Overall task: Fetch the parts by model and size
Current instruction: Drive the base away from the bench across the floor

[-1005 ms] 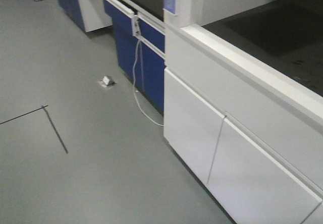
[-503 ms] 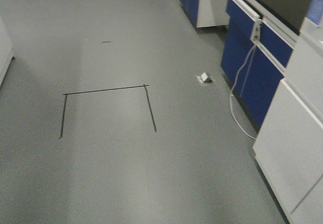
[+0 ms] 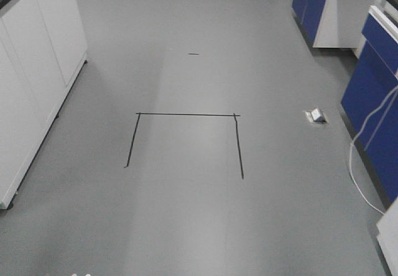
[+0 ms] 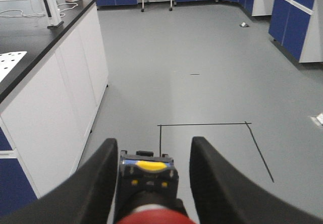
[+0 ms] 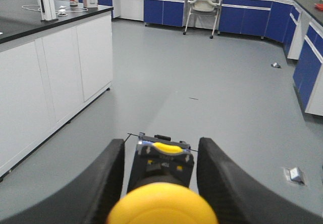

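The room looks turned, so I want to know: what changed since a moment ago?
The front view swung left: the black tape outline slid from the left edge to the middle, the blue cabinets went to the right edge, and a white cabinet appeared on the left. The floor socket still sits beside the blue cabinets. Nothing grabbed or dropped shows.

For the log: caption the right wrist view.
Right gripper holds the yellow-capped push-button switch between its jaws above grey lab floor.

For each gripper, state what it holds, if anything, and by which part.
Left gripper: the red-capped switch, gripped on its body's sides behind the cap. Right gripper: the yellow-capped switch, likewise.
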